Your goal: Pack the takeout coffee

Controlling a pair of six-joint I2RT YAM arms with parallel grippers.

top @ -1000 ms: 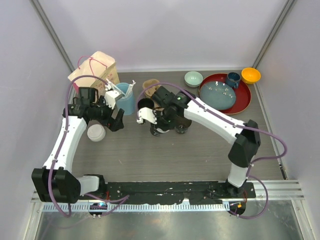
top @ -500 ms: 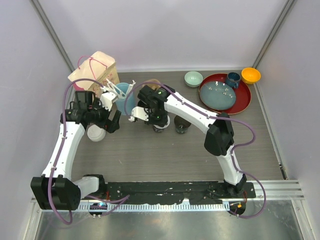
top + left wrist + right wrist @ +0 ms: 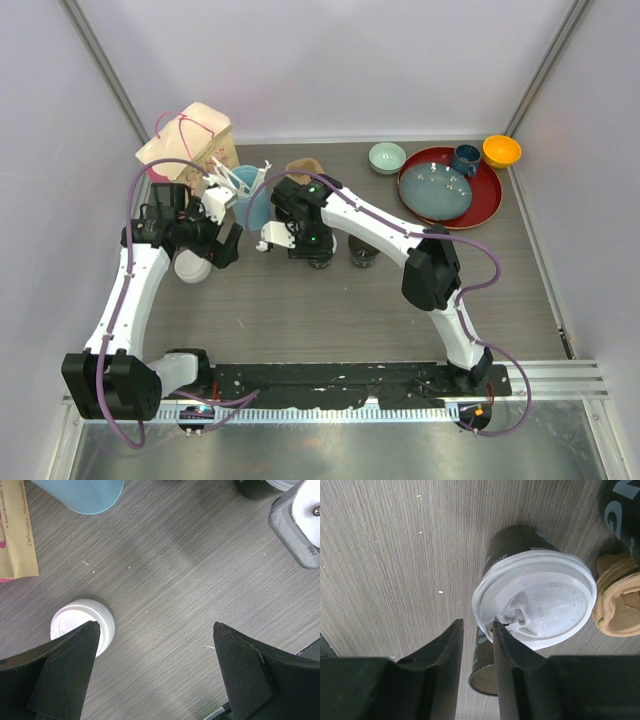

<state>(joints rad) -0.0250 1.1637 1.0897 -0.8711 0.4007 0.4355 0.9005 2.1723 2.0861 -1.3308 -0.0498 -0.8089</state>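
- I am looking at the first coffee cup (image 3: 535, 605), black with a white sip lid, sitting near the middle of the table (image 3: 300, 310), right under the right gripper (image 3: 477, 622). Its dark body is showing on one side of the lid, and I cannot tell whether it is standing straight.
- The right gripper's fingers are standing only a little apart, with a narrow gap between them. One fingertip (image 3: 500, 630) is overlapping the lid's rim and the other is sitting just clear of it, so nothing is being clamped.
- A stack of white lids is standing well apart to the left.
- The left gripper (image 3: 222, 245) is hanging just beside that stack with its fingers spread wide, holding nothing. In the left wrist view the stack is peeking out at the side of one finger, not between the two.
- Another dark cup (image 3: 362, 250) is standing just to the right of the first one, and a brown cardboard piece (image 3: 303, 170) is lying behind them.
- A light-blue cup (image 3: 248, 200) of white utensils is standing behind the two grippers, with a kraft paper bag (image 3: 190, 135) at the far left corner beyond it.
- At the far right, a red tray (image 3: 488, 200) is carrying a blue plate (image 3: 437, 190) and a dark-blue mug (image 3: 466, 158). A mint bowl (image 3: 387, 157) is sitting just left of the tray and an orange bowl (image 3: 501, 150) just past its right edge.
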